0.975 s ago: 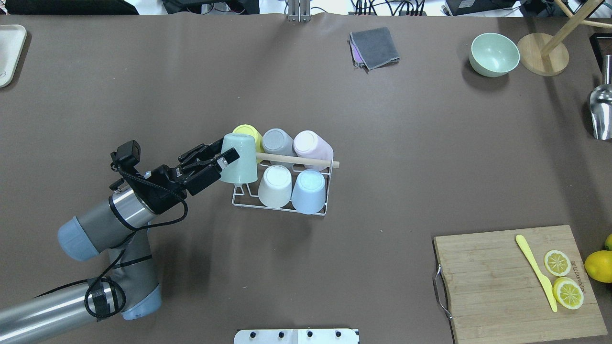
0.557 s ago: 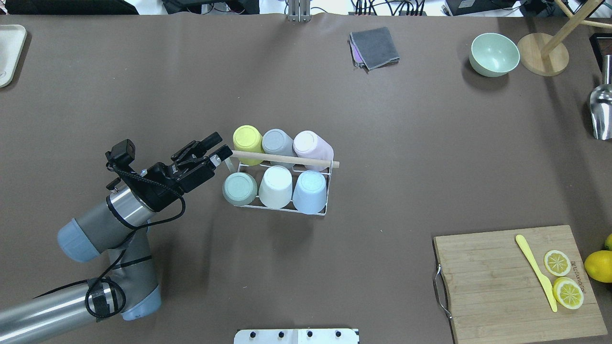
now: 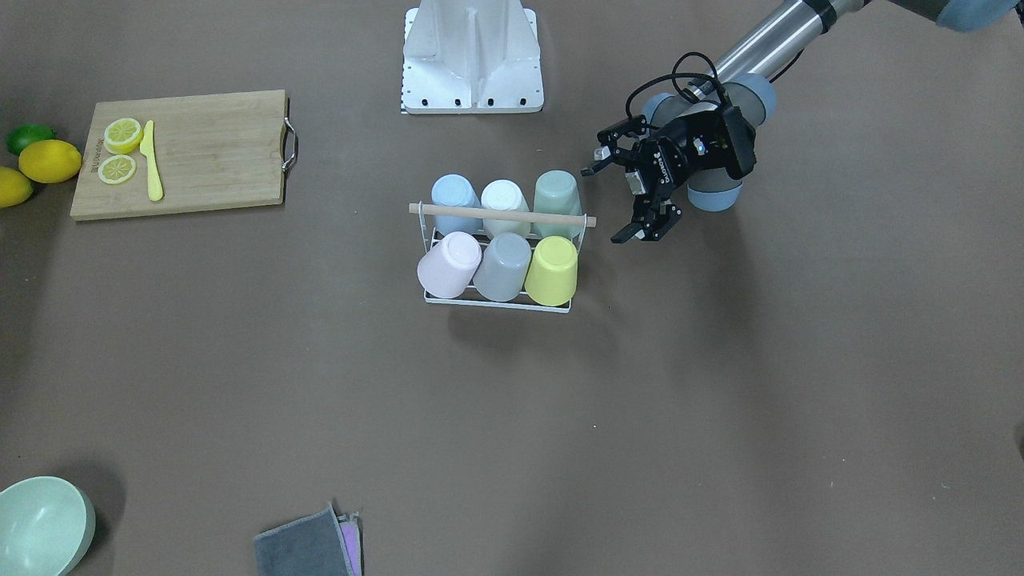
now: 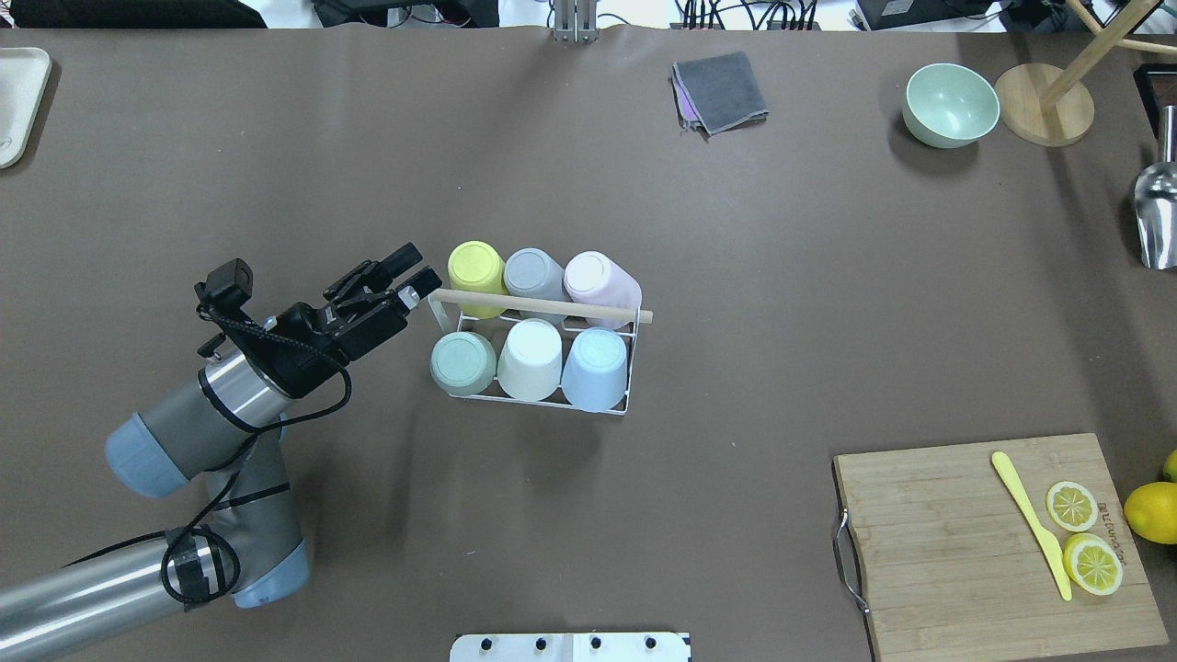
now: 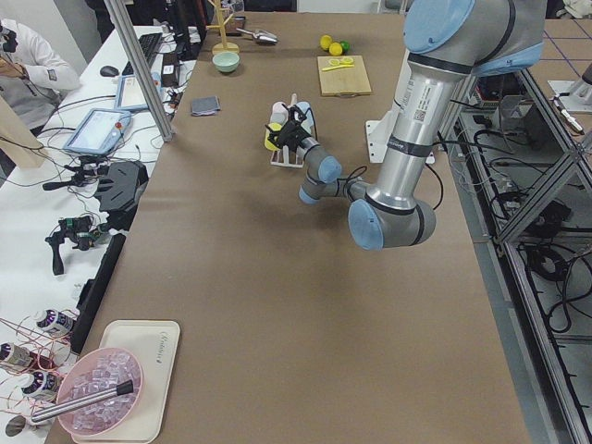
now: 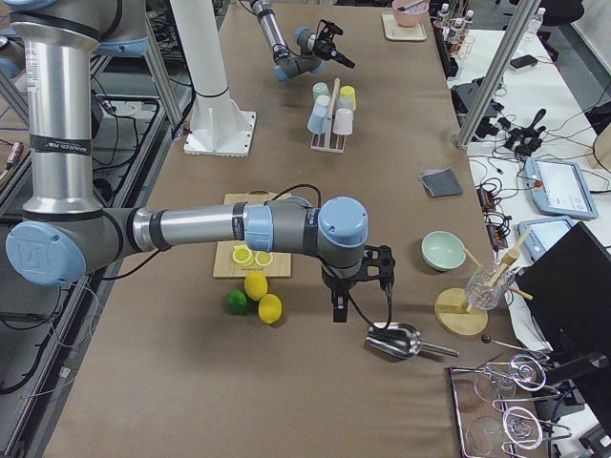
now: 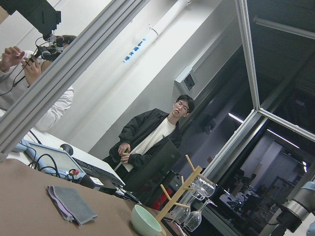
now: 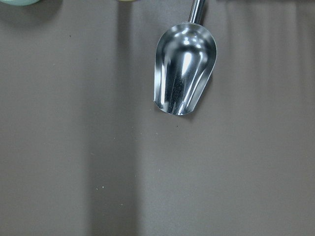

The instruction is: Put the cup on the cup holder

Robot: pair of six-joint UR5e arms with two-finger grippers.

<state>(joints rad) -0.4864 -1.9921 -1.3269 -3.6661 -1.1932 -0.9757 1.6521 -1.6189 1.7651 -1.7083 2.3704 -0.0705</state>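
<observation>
**Silver tubes, grey joints, pale blue caps**

Both arms share one build: brushed silver tubes, grey joints and round pale blue caps. The left arm (image 4: 175, 428) has a black cable (image 4: 347, 393) looped along it, bound with black tape (image 4: 196, 570) by the elbow. Its wrist bears a small black camera (image 4: 230, 277) and a black gripper (image 4: 419, 264) with white lettering. The right arm (image 6: 191, 227) shows a faint logo (image 6: 33, 256) on one cap. The base (image 3: 470, 56) is white, with black screws along its edge.
</observation>
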